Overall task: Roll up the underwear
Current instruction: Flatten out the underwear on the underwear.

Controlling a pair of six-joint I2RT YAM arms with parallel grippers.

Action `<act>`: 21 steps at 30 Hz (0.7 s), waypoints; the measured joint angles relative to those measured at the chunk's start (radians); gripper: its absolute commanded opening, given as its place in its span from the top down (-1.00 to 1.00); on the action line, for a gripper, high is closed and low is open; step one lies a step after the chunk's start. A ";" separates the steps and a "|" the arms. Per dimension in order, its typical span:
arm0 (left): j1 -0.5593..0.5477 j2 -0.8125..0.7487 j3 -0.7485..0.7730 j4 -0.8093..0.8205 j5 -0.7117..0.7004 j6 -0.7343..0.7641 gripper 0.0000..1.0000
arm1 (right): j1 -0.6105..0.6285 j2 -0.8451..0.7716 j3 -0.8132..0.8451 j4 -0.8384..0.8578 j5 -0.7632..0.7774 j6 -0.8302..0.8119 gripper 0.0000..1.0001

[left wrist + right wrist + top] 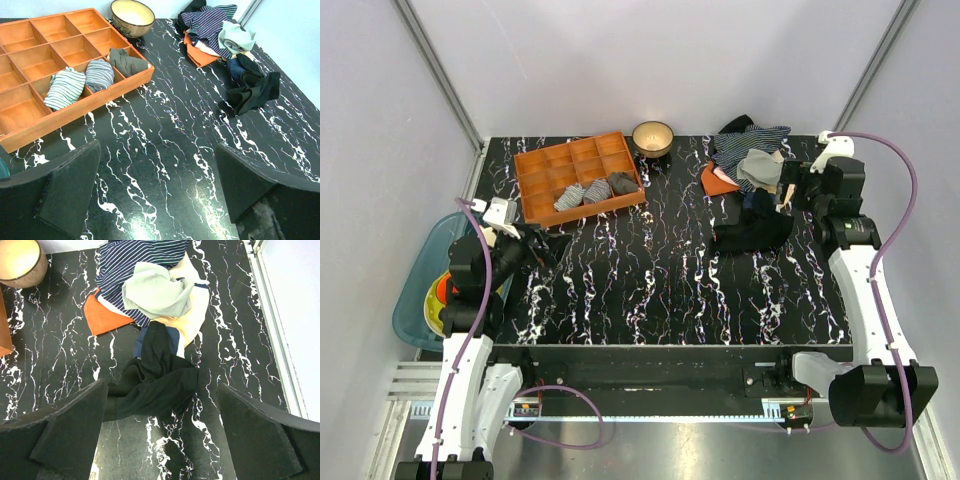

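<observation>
The underwear (155, 292) is lying crumpled on top of the striped garment (127, 265), probably light and limp; pinch a loose edge. Left gripper (157, 150) and right gripper (161, 390) are standing jaws apart, empty.

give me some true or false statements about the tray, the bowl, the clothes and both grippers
1. The grey underwear lies on the clothes pile, not in the tray. True.
2. The right gripper is shut on the black garment. False: it is open and holds nothing.
3. Three rolled pieces sit in the tray. True.
4. The bowl stands inside the tray. False: it stands on the table beside the tray.
5. The left gripper is open and empty. True.
</observation>
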 measured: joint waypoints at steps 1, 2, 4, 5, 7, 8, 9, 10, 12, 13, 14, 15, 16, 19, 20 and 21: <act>0.000 -0.003 0.000 0.000 0.000 0.000 -0.98 | 0.000 0.004 0.000 0.000 -0.001 0.000 -0.99; 0.000 -0.003 0.000 0.000 0.000 0.000 -0.98 | 0.000 0.009 0.001 0.000 -0.002 -0.005 -0.99; 0.000 -0.003 0.000 0.000 0.000 0.000 -0.98 | 0.000 0.025 0.007 -0.003 -0.009 -0.020 -0.99; 0.000 -0.003 0.000 0.000 0.000 0.000 -0.98 | 0.000 0.037 0.013 -0.005 -0.018 -0.040 -1.00; 0.000 -0.003 0.000 0.000 -0.001 0.000 -0.98 | -0.001 0.066 0.036 -0.025 -0.053 -0.091 -1.00; 0.000 -0.003 0.000 0.000 -0.001 -0.002 -0.98 | -0.001 0.083 0.054 -0.042 -0.069 -0.123 -0.99; 0.000 -0.003 0.000 0.001 -0.003 -0.005 -0.98 | -0.001 0.107 0.078 -0.060 -0.089 -0.164 -0.99; 0.000 -0.003 0.000 0.001 -0.005 -0.008 -0.97 | -0.001 0.132 0.100 -0.075 -0.099 -0.198 -0.99; 0.000 -0.003 0.000 0.002 -0.005 -0.015 -0.98 | -0.001 0.193 0.149 -0.100 -0.127 -0.266 -0.99; 0.000 -0.003 0.000 0.002 -0.006 -0.021 -0.98 | -0.001 0.214 0.159 -0.105 -0.139 -0.285 -0.99; 0.000 -0.003 0.000 0.001 -0.007 -0.024 -0.98 | -0.001 0.243 0.176 -0.121 -0.150 -0.310 -0.99; 0.000 -0.003 0.000 0.001 -0.010 -0.027 -0.98 | -0.001 0.264 0.186 -0.127 -0.157 -0.326 -0.98; 0.000 -0.003 0.000 0.001 -0.014 -0.028 -0.98 | -0.002 0.321 0.221 -0.147 -0.164 -0.357 -0.98; 0.000 -0.003 0.000 0.000 -0.031 -0.029 -0.98 | -0.003 0.411 0.278 -0.176 -0.166 -0.397 -0.88; 0.000 -0.003 0.000 -0.001 -0.035 -0.031 -0.98 | -0.004 0.452 0.305 -0.179 -0.162 -0.413 -0.86; 0.000 -0.003 0.000 -0.002 -0.039 -0.031 -0.98 | -0.005 0.493 0.333 -0.186 -0.157 -0.427 -0.85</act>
